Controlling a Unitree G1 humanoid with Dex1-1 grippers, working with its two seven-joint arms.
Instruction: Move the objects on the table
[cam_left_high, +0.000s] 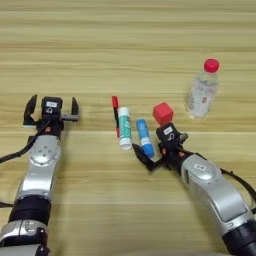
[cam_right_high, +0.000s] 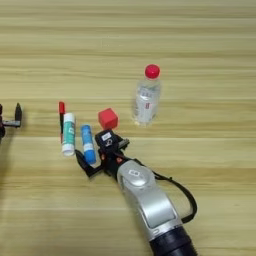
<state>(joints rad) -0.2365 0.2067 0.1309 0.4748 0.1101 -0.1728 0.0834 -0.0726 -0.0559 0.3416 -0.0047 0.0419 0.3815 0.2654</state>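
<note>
On the wooden table (cam_left_high: 125, 40) a thin red pen (cam_left_high: 115, 114), a white tube with a green label (cam_left_high: 124, 129) and a blue glue-stick tube (cam_left_high: 144, 135) lie side by side near the middle. A small red cube (cam_left_high: 163, 113) sits just right of them. Further right, a clear bottle with a red cap (cam_left_high: 202, 95) stands upright. My right gripper (cam_left_high: 159, 144) is open at the near end of the blue tube. One black finger (cam_left_high: 141, 157) is left of that end and the cube is just beyond the gripper. My left gripper (cam_left_high: 53, 102) rests open at the left, holding nothing.
Bare planks stretch across the far edge of the table, beyond the bottle, and along the near edge between my two arms. A black cable (cam_right_high: 185, 192) loops beside my right forearm.
</note>
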